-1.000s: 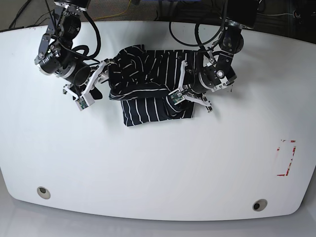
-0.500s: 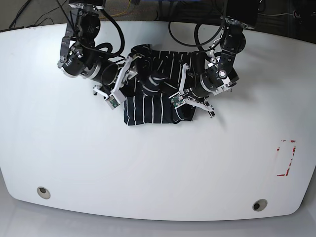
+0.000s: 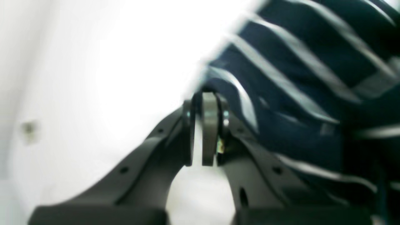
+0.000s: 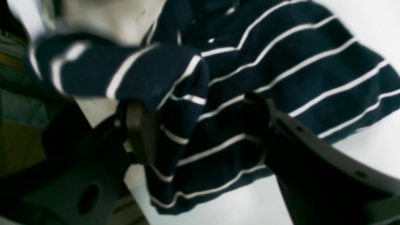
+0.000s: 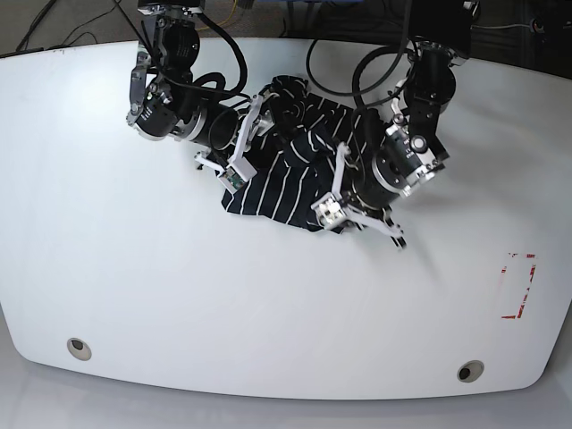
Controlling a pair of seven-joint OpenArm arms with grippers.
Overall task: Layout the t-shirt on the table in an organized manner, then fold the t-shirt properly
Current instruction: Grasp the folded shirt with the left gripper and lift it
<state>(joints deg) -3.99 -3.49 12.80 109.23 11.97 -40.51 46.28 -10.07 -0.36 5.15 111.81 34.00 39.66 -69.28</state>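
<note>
- The t-shirt [image 5: 286, 170] lies bunched at the upper middle of the desk [image 5: 268, 304]; I judge layout unfinished, folding untouched.
- Left jaws closed at its edge; right jaws open around fabric.

Dark cables [image 5: 36, 27] lie on the floor beyond the far edge.

Base view looks down from high above the near edge, taking in the whole table [image 5: 179, 304] and both arms. Each wrist view sits close behind its own fingers, aimed forward. All three share the striped t-shirt [image 5: 286, 179] [image 3: 312, 81] [image 4: 281, 68].
</note>
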